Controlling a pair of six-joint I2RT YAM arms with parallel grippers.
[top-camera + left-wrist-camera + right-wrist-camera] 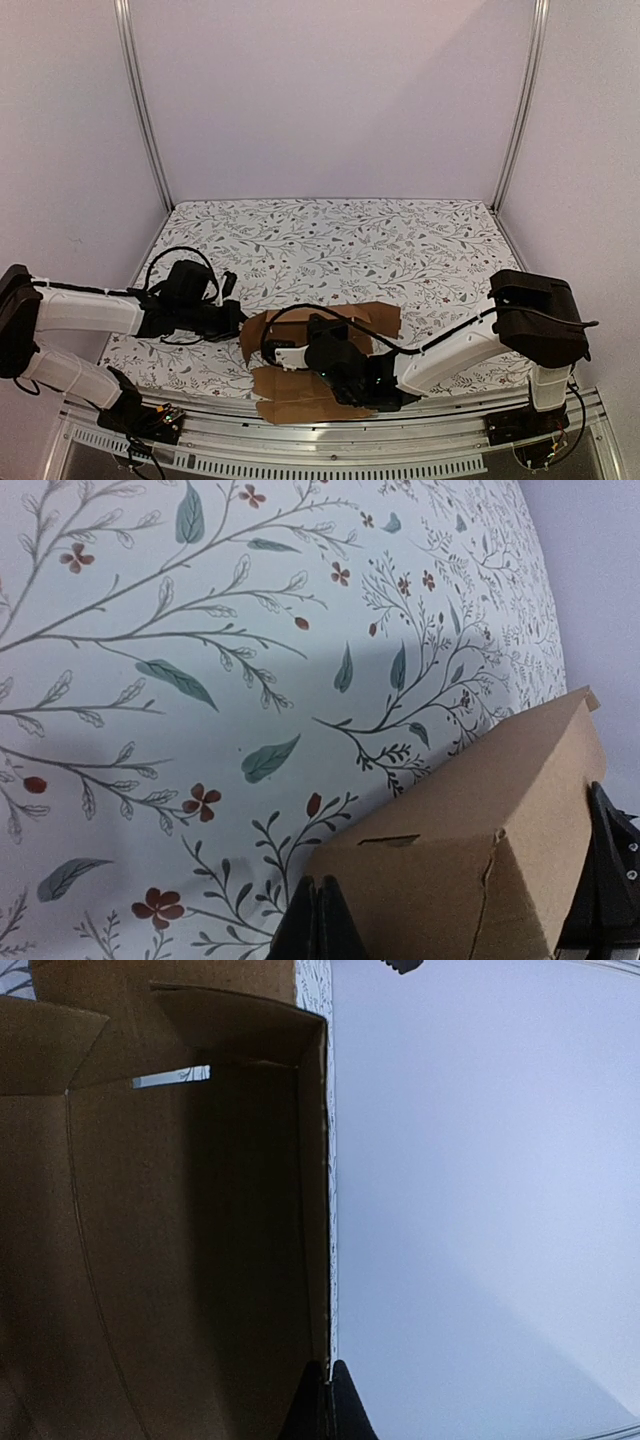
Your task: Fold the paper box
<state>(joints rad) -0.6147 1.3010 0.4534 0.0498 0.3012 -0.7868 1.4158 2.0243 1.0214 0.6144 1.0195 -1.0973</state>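
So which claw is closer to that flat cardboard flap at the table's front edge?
Right. The right gripper sits inside the box, just behind that flap; the left gripper is outside the box's left wall, farther back.

The box [372, 320] sits on the table [330, 230] at its near edge, about midway across. One flap lies flat toward me and another lies flat to the right, while a side panel stands raised on the left. My left gripper [236, 318] is at the box's left side, its closed fingertips low against the foot of that raised panel, with the table running away behind it. My right gripper [305, 350] comes in from the right, over the middle of the box. In its wrist view a raised panel's edge runs straight to its closed fingertips, with the box's inside on one side and the room wall [480, 1210] on the other.
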